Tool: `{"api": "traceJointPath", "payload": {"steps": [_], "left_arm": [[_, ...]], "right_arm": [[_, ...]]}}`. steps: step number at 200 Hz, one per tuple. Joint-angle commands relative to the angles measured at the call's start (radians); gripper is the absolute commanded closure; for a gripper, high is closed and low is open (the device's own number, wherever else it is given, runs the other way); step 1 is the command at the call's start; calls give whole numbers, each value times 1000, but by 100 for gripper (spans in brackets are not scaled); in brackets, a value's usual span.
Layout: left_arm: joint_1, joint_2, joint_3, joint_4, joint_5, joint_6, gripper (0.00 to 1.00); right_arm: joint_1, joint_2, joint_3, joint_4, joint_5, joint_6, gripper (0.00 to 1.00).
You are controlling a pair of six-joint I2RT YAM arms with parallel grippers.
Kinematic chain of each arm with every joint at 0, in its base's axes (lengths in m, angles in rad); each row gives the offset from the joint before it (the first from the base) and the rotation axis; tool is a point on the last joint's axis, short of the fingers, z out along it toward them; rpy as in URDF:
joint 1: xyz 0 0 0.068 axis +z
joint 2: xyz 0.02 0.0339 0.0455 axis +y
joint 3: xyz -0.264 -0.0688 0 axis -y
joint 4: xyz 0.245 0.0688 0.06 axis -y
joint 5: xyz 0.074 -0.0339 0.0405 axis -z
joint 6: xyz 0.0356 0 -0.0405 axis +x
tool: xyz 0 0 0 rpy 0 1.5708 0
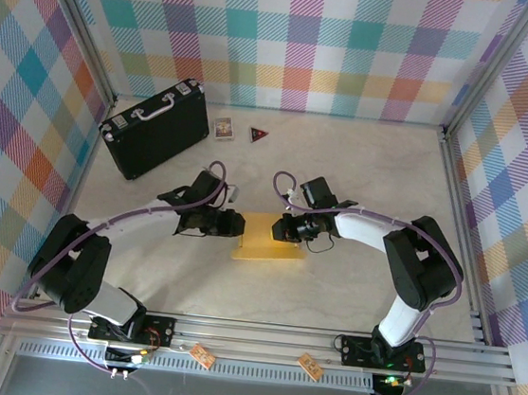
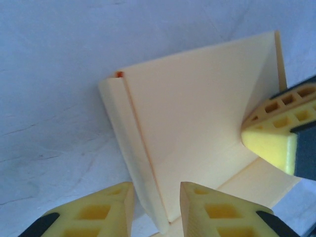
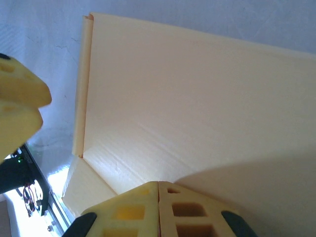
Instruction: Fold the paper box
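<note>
Currently the mustard-yellow cardboard paper box (image 1: 268, 244) lies well apart from the black hard case (image 1: 155, 128), left gripper (image 1: 238, 225) on its case side, fingers part-open astride a raised flap, right gripper (image 1: 284, 226) opposite, fingers shut, empty.

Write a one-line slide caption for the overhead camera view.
The left gripper and right gripper meet at a yellow paper box on the table; a black case lies at the far left.
</note>
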Motion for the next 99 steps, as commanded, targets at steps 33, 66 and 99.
{"api": "traceJointPath", "payload": {"steps": [33,66,99], "left_arm": [[23,65,-39,116,58,-68,76],[27,76,-28,120,63,-69,78],[26,88,-34,109,60,-62,80]], "right_arm": [[7,28,-23,-23,34,-24,91],[6,29,-29,-25,37,-29,91],[6,29,-27,-23,35,-26,91]]}}
